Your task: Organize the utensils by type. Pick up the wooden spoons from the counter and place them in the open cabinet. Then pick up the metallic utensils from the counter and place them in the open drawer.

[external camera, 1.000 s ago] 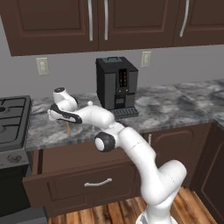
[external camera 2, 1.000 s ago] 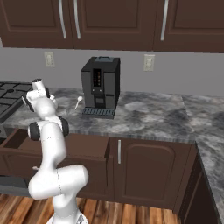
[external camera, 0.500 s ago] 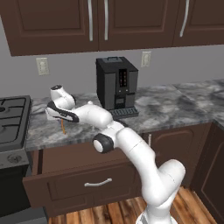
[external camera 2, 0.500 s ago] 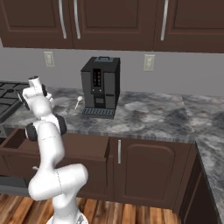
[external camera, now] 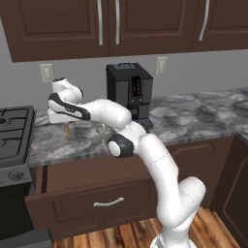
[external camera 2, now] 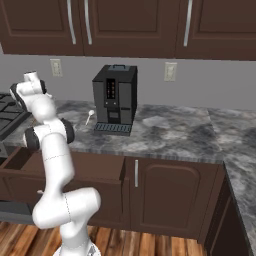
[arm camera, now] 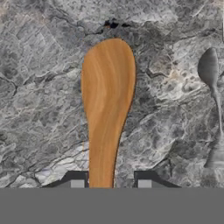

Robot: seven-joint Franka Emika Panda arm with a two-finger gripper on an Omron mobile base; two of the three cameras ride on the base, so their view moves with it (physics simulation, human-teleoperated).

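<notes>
Gripping an orange-tan wooden spoon [arm camera: 107, 109] by its handle, fingers [arm camera: 77, 181] clenched, bowl oval and smooth.

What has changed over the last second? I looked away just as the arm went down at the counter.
The gripper has closed on the wooden spoon and lifted it: the spoon now hangs roughly level under the hand, clear of the counter, and the hand sits a little higher and further left. The silvery spoon beside it, the coffee machine and the open drawer stayed put.
</notes>
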